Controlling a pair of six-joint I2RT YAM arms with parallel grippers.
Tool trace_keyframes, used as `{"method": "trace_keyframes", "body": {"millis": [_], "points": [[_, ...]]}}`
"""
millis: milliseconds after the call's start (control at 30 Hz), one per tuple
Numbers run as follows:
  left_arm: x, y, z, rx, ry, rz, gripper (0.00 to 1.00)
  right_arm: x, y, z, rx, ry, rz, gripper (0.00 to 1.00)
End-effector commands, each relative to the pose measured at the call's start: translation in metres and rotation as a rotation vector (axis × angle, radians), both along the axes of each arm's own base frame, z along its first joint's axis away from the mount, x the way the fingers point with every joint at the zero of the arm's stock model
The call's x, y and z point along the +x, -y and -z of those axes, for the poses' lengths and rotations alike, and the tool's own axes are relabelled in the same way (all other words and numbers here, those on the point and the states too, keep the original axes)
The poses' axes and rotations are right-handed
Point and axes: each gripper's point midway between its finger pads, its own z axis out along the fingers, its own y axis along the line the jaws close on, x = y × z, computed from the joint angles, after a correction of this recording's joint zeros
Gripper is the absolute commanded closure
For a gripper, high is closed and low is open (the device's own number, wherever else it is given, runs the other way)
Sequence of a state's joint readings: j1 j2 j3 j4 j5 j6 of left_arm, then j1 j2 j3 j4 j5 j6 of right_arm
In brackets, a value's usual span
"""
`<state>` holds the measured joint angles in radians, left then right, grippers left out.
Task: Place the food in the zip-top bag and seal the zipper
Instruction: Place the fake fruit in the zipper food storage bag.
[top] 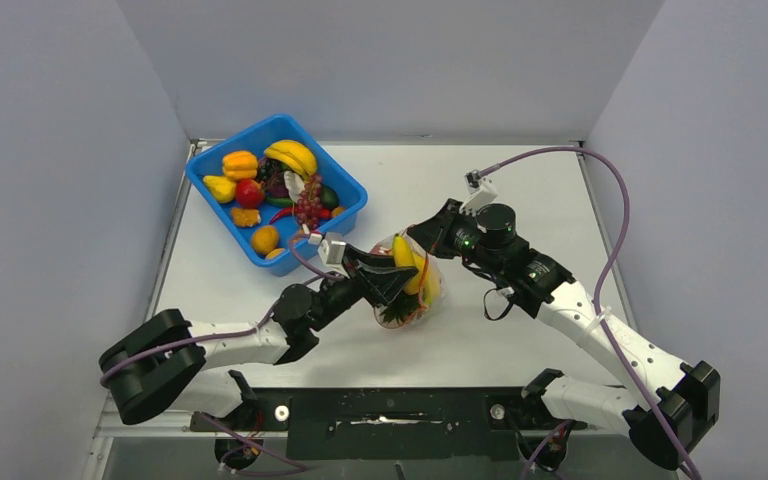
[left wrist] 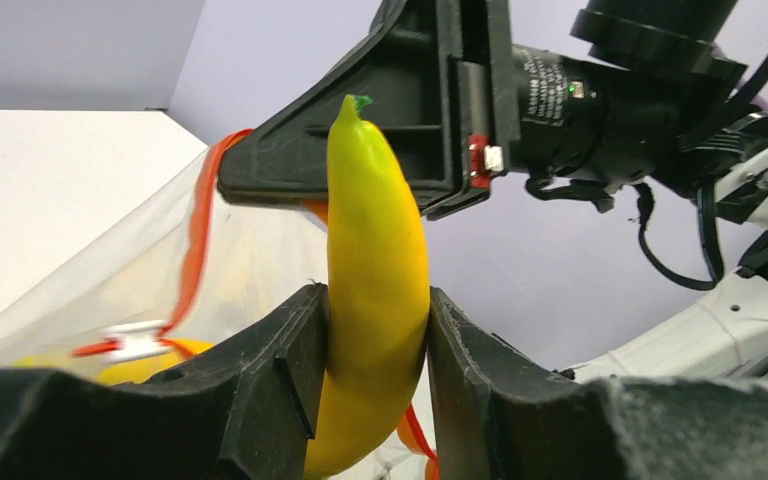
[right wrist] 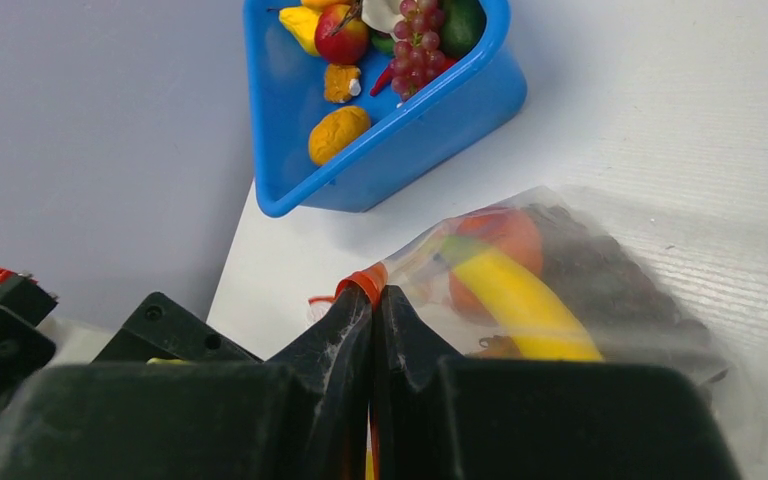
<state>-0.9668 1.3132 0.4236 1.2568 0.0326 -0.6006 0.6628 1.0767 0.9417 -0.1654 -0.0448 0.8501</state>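
The clear zip-top bag [top: 412, 305] stands mouth-up at mid-table, with a pineapple and other food inside. My left gripper [top: 392, 278] is shut on a yellow banana [left wrist: 375, 240], held upright over the bag's mouth; both pads touch it. My right gripper [right wrist: 372, 295] is shut on the red-orange zipper [right wrist: 365, 283] at the bag's rim and holds it up. Through the plastic, the right wrist view shows another banana [right wrist: 520, 295] and a red-orange piece [right wrist: 505, 235]. The zipper strip [left wrist: 197, 230] curves down the left of the left wrist view.
A blue bin [top: 352, 188] at the back left holds more toy food: bananas [top: 292, 157], peppers, a tomato and purple grapes [right wrist: 418, 50]. Grey walls enclose the table on three sides. The right arm's purple cable loops over the back right.
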Motion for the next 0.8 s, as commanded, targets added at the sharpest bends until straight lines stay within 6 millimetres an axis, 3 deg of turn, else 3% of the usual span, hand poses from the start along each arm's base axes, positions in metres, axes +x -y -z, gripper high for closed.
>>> {"method": "trace_keyframes", "body": {"millis": [0, 67, 167, 267, 400, 567, 700, 767], "points": [[-0.005, -0.008, -0.021, -0.160, -0.007, 0.018, 0.69, 0.004, -0.007, -0.074, 0.159, 0.173, -0.002, 1.00], [-0.007, -0.006, -0.025, -0.197, -0.023, 0.044, 0.76, 0.004, -0.007, -0.076, 0.162, 0.176, -0.002, 1.00], [-0.012, 0.005, -0.023, -0.175, -0.023, 0.076, 0.75, 0.005, -0.008, -0.076, 0.162, 0.177, -0.002, 1.00], [-0.012, 0.006, -0.014, -0.145, -0.036, 0.053, 0.64, 0.007, -0.008, -0.077, 0.159, 0.180, 0.003, 1.00], [-0.017, -0.003, -0.018, -0.131, -0.023, 0.037, 0.52, 0.011, -0.004, -0.079, 0.147, 0.187, 0.015, 1.00], [-0.012, -0.013, -0.019, -0.019, -0.039, -0.031, 0.46, 0.008, -0.004, -0.082, 0.126, 0.196, -0.014, 1.00], [-0.008, -0.029, -0.023, -0.001, -0.043, -0.097, 0.47, 0.006, -0.004, -0.081, 0.129, 0.196, -0.020, 1.00], [-0.006, -0.030, -0.025, 0.021, -0.035, -0.109, 0.53, 0.007, -0.005, -0.081, 0.133, 0.196, -0.022, 1.00]]}}
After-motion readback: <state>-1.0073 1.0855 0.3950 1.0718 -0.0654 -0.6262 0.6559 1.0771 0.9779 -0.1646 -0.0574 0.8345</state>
